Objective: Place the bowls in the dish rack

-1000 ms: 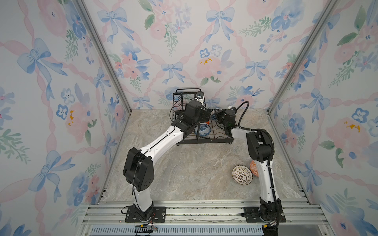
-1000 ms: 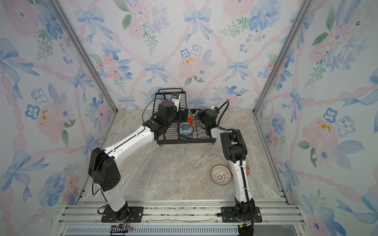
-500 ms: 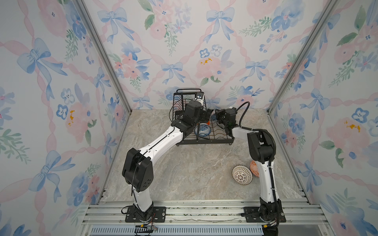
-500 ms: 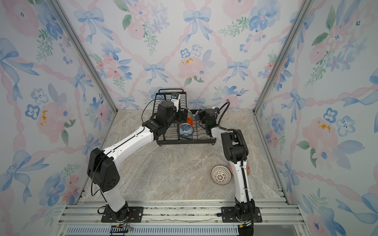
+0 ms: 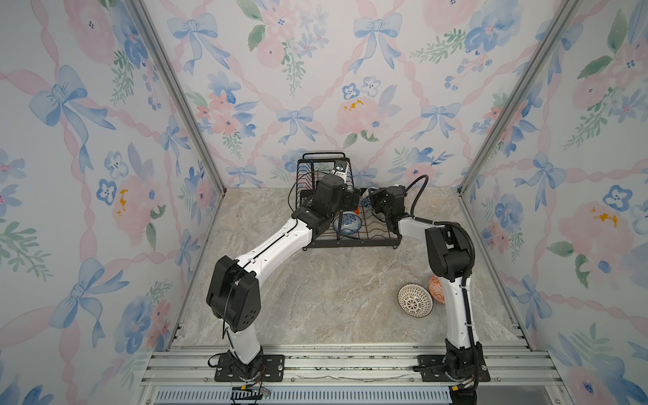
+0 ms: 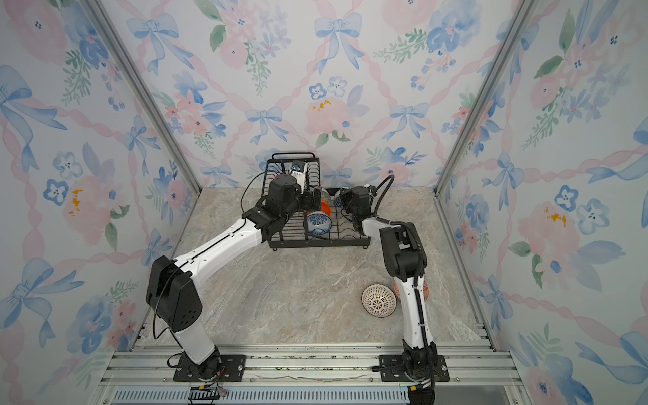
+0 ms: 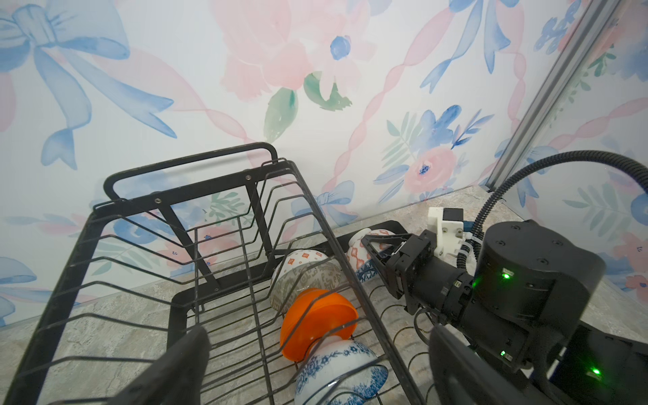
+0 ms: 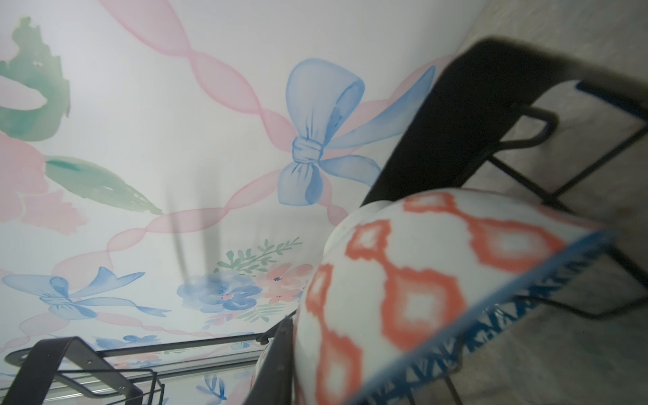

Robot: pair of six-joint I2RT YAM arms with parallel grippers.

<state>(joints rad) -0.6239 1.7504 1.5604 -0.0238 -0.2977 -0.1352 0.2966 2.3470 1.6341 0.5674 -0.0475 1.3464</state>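
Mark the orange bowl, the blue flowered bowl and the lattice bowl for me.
orange bowl (image 7: 317,317), left wrist view, middle of its outer wall.
blue flowered bowl (image 5: 347,222), in a top view, middle of its patterned face.
lattice bowl (image 5: 414,300), in a top view, middle of its patterned face.

The left arm's elbow (image 5: 233,294) has slid a touch leftward and nearer, the right arm's elbow (image 5: 450,250) a touch rightward, and the right pincer (image 7: 371,258) at the triangle-patterned bowl (image 8: 403,280) in the dish rack's (image 5: 350,244) far right corner may have slackened, though its jaws are hard to read.
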